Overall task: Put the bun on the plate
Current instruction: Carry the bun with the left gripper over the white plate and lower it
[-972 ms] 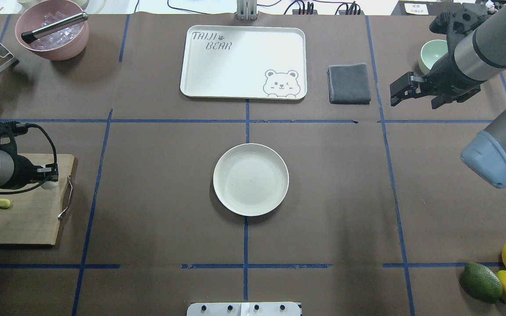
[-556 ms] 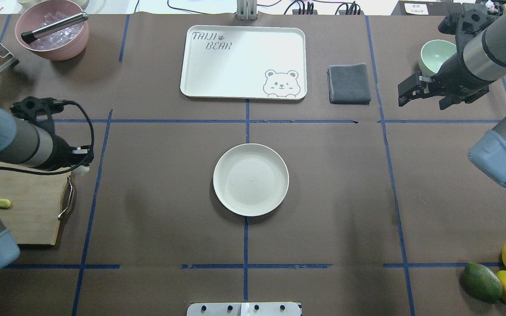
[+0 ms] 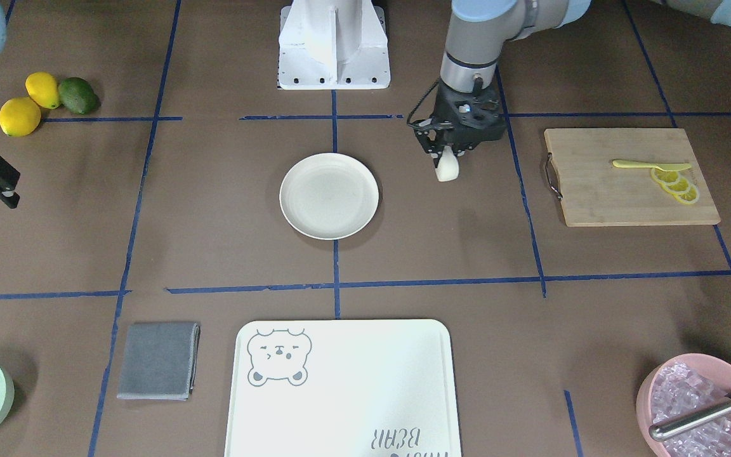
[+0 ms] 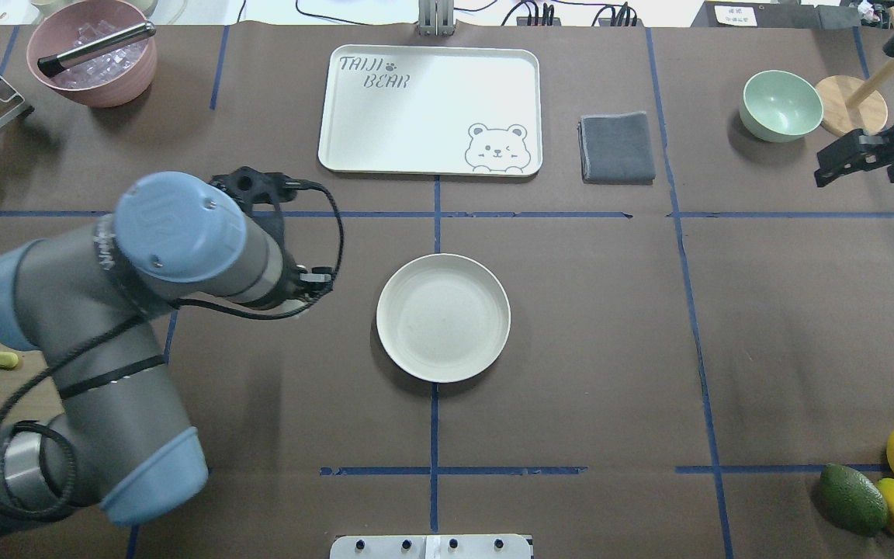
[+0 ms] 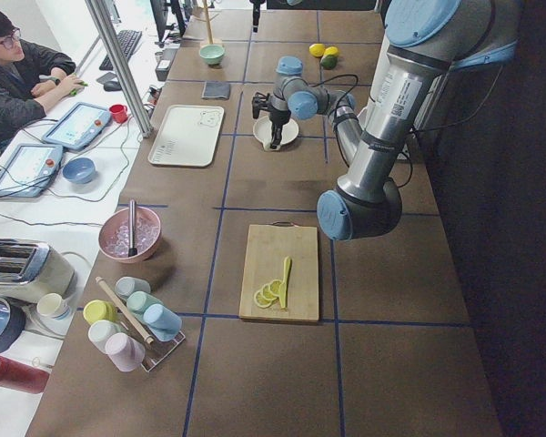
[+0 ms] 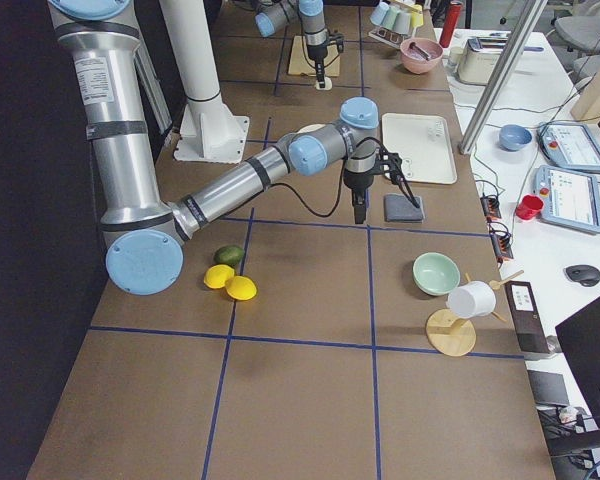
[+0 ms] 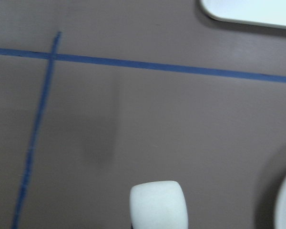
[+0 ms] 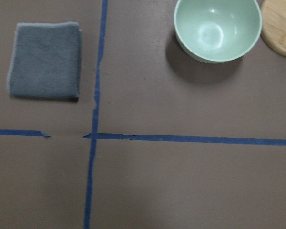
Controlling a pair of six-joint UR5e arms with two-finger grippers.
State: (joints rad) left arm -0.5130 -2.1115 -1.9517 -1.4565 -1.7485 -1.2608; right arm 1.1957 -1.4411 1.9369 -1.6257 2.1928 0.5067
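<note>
Bun pinched by my left gripper, plate's 3 o'clock in front view; right gripper: can't tell.

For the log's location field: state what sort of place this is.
Likely a robotics lab bench, not a kitchen: a brown paper-covered table gridded with blue tape lines, a grey-and-blue robot arm, and grey touchscreen control tablets alongside.

Brown table, blue tape grid
</note>
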